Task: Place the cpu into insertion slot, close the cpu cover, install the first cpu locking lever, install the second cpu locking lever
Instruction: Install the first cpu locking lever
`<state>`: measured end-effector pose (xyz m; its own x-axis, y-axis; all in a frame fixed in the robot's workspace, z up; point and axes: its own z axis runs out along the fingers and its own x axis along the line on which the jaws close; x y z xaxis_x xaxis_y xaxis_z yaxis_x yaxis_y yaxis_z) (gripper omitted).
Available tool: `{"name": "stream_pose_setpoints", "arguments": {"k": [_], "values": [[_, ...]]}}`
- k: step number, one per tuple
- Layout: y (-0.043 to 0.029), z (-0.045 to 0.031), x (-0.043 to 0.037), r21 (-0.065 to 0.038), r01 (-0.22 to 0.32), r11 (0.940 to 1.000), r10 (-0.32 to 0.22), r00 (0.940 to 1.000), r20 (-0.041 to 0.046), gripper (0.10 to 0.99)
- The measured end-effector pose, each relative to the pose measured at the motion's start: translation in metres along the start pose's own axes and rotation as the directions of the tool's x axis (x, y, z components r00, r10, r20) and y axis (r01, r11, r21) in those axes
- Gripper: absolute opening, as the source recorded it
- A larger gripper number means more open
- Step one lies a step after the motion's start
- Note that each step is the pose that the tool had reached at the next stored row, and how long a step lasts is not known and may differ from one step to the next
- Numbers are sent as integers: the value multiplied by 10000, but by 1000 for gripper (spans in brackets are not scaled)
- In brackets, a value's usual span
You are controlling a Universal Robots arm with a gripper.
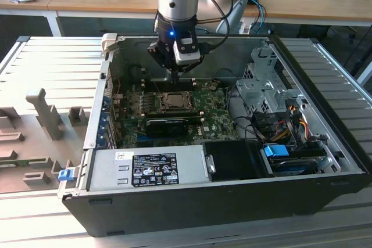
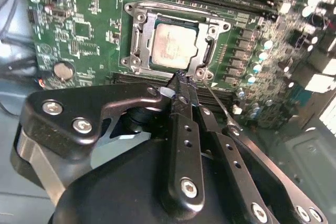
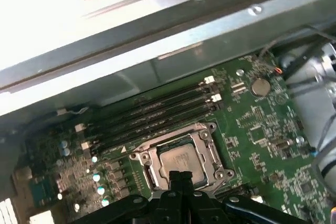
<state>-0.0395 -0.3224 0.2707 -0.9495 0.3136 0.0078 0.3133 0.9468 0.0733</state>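
The pale grey-green cpu (image 2: 173, 45) lies flat in the insertion slot (image 1: 174, 101) on the green board. The silver cpu cover (image 2: 142, 30) lies down around it, framing the chip. In the first wrist view the cpu (image 3: 181, 158) and the cpu cover (image 3: 149, 163) show the same way. My gripper (image 2: 181, 77) hangs just above the socket's near edge, fingers shut together with nothing seen between them. A thin metal lever (image 2: 218, 103) sticks out from the socket's corner beside the fingertips. In the exterior view my gripper (image 1: 174, 76) stands over the socket's far side.
A long black card (image 1: 168, 125) lies just in front of the socket. Memory slots (image 3: 152, 111) run beside it. The case wall (image 1: 99, 108), the power supply (image 1: 151, 169) and the drive cage with cables (image 1: 273, 114) close in the board.
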Motion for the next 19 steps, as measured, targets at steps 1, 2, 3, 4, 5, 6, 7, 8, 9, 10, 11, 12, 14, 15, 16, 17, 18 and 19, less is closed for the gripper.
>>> {"name": "stream_pose_setpoints", "arguments": {"k": [1,2,3,4,5,6,7,8,9,10,11,12,14,15,16,17,18,19], "values": [[0,2,0,2,370,9993,-370,9993,-27,106],[0,4,0,2,554,9985,-554,9985,-41,106],[0,6,0,3,717,9974,-717,9974,-52,106],[0,8,0,4,885,9961,-885,9961,-67,106],[0,11,0,4,1034,9946,-1034,9946,-80,106],[-1,18,0,4,1370,9906,-1370,9905,-105,106],[-1,23,0,7,1676,9858,-1676,9858,-128,106],[-3,26,3,7,1849,9828,-1849,9827,-141,106],[-7,27,11,8,1900,9818,-1900,9817,-145,106],[-12,29,27,7,1933,9811,-1933,9810,-147,106],[-20,31,51,6,1940,9810,-1939,9809,-147,106],[-45,35,125,5,1946,9809,-1945,9808,-141,106],[-73,41,209,4,1946,9809,-1946,9808,-134,106],[-89,45,257,3,1948,9809,-1947,9808,-128,106],[-101,48,293,2,1948,9808,-1948,9808,-123,106],[-117,52,340,0,1950,9808,-1950,9807,-115,106],[-129,55,377,-1,1949,9808,-1949,9808,-110,106],[-150,58,439,-1,1952,9808,-1952,9807,-107,106]]}}
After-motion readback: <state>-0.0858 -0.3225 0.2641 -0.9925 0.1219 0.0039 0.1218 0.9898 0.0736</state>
